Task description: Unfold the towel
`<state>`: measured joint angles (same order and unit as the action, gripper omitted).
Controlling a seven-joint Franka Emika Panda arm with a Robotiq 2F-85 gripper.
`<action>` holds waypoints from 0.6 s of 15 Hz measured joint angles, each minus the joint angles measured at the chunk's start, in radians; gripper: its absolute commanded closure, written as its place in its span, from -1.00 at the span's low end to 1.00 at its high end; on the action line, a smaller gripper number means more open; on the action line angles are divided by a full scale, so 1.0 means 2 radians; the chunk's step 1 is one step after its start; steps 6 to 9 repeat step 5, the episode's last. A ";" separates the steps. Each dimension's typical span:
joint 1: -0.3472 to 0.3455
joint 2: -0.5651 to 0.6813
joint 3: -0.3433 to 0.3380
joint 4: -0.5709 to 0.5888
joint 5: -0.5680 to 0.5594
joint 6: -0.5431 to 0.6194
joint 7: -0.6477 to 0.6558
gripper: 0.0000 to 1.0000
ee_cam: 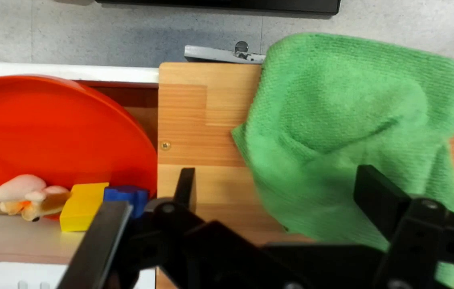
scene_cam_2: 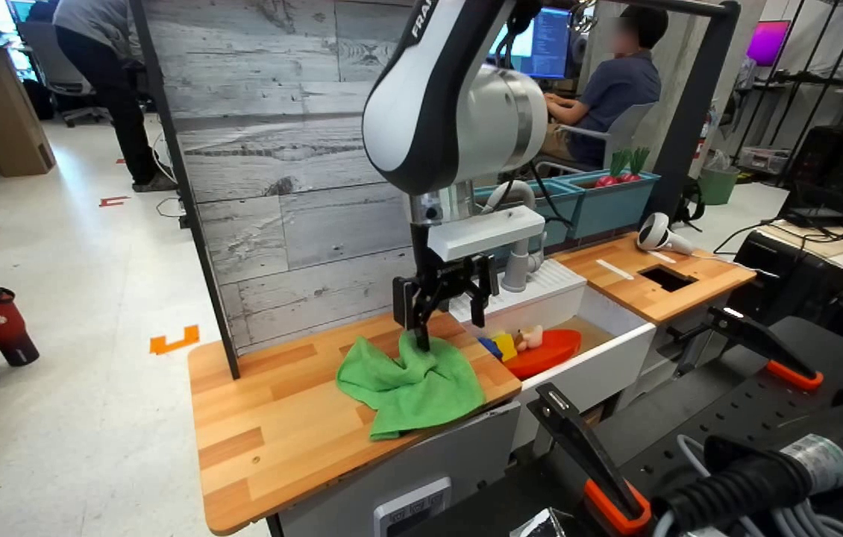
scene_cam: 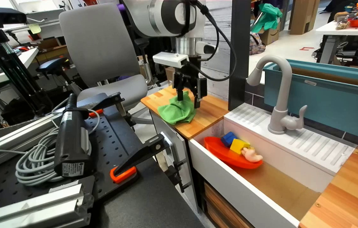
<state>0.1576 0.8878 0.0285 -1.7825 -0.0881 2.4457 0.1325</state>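
A crumpled green towel point(scene_cam: 175, 110) lies on the wooden counter point(scene_cam: 212, 110), with folds and overlapping corners. It shows in both exterior views point(scene_cam_2: 433, 395), its edge near the counter's front edge. It fills much of the wrist view's right side point(ee_cam: 331, 96). My gripper point(scene_cam: 188, 102) points down over the towel's side nearest the sink, and is also seen so in an exterior view point(scene_cam_2: 450, 334). In the wrist view my gripper point(ee_cam: 276, 172) is wide open and empty. One finger is over the towel, the other over bare wood. I cannot tell whether a fingertip touches the cloth.
A white sink point(scene_cam: 242, 186) adjoins the counter. It holds a red bowl point(scene_cam: 226, 156), a yellow block point(scene_cam: 238, 145), a blue block point(scene_cam: 228, 138) and a pinkish toy point(scene_cam: 251, 155). A grey faucet point(scene_cam: 283, 95) stands behind. A wood-pattern wall point(scene_cam_2: 302, 186) rises along the counter's back.
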 measured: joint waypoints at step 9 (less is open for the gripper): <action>0.003 -0.100 0.013 -0.089 0.005 0.029 -0.001 -1.00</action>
